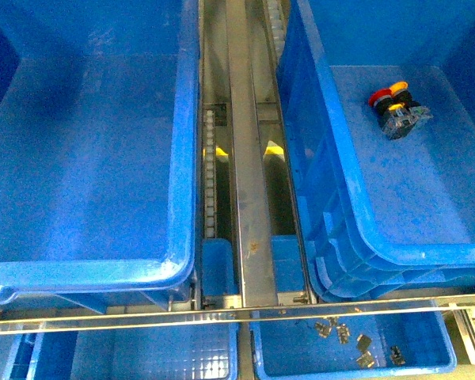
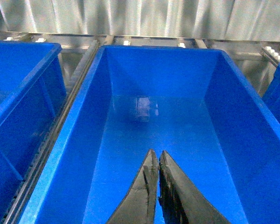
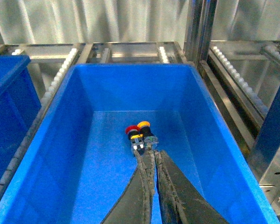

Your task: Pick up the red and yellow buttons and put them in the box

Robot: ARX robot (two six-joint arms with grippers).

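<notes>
Front view: red button (image 1: 379,97) and yellow button (image 1: 397,88) lie together in the right-hand box (image 1: 356,214); the left crate (image 1: 178,198) shows nothing inside. Loose metal parts (image 1: 356,344) sit in a lower tray (image 1: 443,348).

Left wrist view: my left pincer (image 2: 157,158) hangs closed and unladen over that crate.

Right wrist view: my right pincer (image 3: 151,156) is closed, unladen, just short of the buttons. Both look delivered; I judge nothing obstructs

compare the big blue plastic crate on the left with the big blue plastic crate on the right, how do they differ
The left blue plastic crate shows a bare floor, while the right blue plastic crate holds a red-capped push button and a yellow-capped push button lying side by side near its far end. The left crate sits alone; the right crate looks nested in another like it. Both are deep, smooth-walled and thick-rimmed, flanking the metal conveyor rail.
</notes>
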